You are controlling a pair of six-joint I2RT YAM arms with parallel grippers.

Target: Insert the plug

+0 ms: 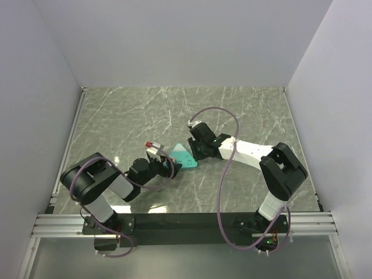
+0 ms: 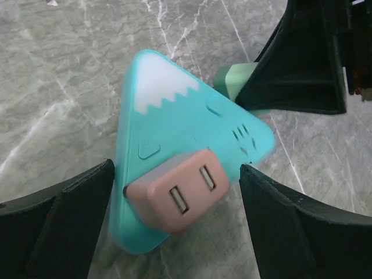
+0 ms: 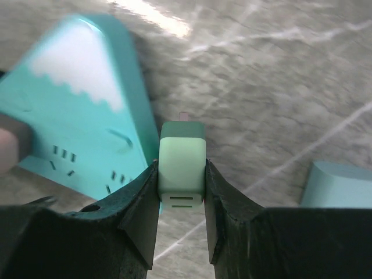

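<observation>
1. The right gripper [image 3: 182,171] is clenched on the small pale green plastic plug [image 3: 182,152]. Its two black fingers press on the plug's two sides, and a thin metal prong [image 3: 183,116] shows at the plug's far end.
2. The teal triangular socket block with a white snow-cap print [image 2: 174,116] lies flat on the grey marble-patterned bench [image 1: 145,110]. It is about midway between the left and right edges, and nearer to the near edge than to the far one.
3. A pink cube adapter with two slots [image 2: 174,197] sits in the block near one corner. The left gripper [image 2: 175,168] is released and stands wide, with one finger on each side of that corner. I cannot tell if either finger touches the block.
4. In the right wrist view, the block lies to the left of the plug, and its edge is just beside the plug. The plug's long axis runs away from the gripper, prong first. It seems to aim at the bare bench next to the block, not at the block's top face.
5. The free socket slots [image 3: 64,156] are on that top face, to the left of the plug.
6. In my judgement, the plug must next go sideways over the face and line its prong up with the slots. The right arm carries the plug, and the left arm is nearer for steadying the block.
</observation>
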